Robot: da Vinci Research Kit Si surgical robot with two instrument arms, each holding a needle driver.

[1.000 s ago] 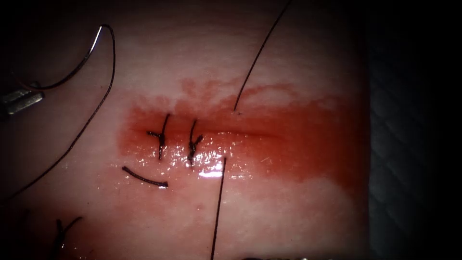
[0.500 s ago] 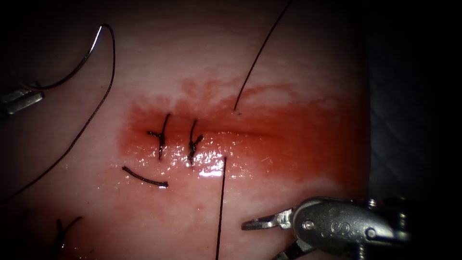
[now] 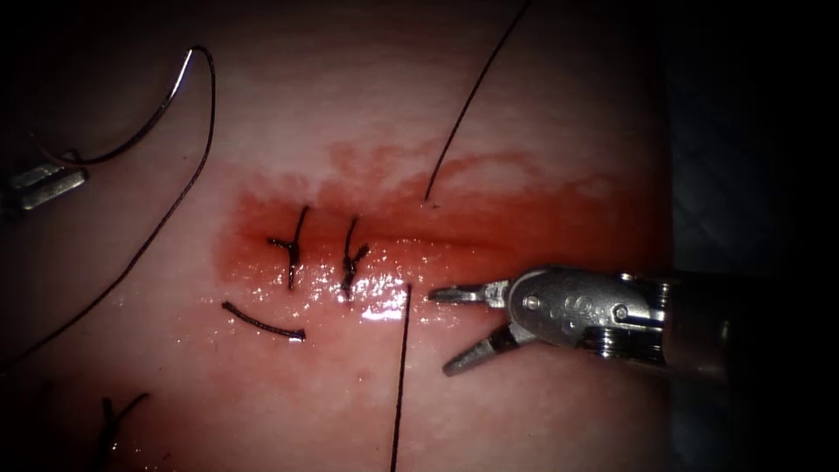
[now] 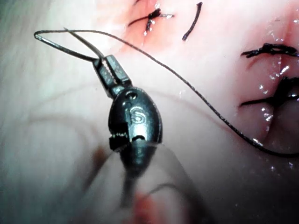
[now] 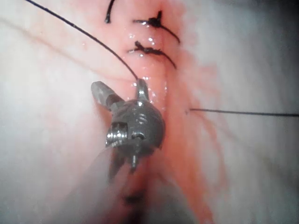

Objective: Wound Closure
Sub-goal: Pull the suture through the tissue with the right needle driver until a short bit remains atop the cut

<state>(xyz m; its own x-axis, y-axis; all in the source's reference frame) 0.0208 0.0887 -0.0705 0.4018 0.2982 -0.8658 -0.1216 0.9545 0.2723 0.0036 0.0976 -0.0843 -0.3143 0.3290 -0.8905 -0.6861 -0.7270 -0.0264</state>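
The tissue (image 3: 524, 105) has a horizontal cut (image 3: 454, 241) amid red fluid, with two knotted stitches (image 3: 293, 249) at its left end. At the far left, my left tool (image 3: 44, 185) is shut on the curved needle (image 3: 140, 127) near the end away from the thread. The needle is above the surface, out of the tissue (image 4: 60, 44). Thread (image 3: 175, 197) trails from its top end. A strand enters above the cut (image 3: 454, 131) and leaves below it (image 3: 400, 376). My right tool (image 3: 440, 333) stands open just right of that lower strand, holding nothing (image 5: 118, 86).
A cut end of thread (image 3: 262, 325) lies below the two stitches. Another short dark piece (image 3: 114, 419) sits at the lower left. The tissue's right edge (image 3: 669, 175) borders a dark surface.
My right tool came in from the lower right and moved up and left to the cut, jaws open. My left tool and the needle shifted slightly right.
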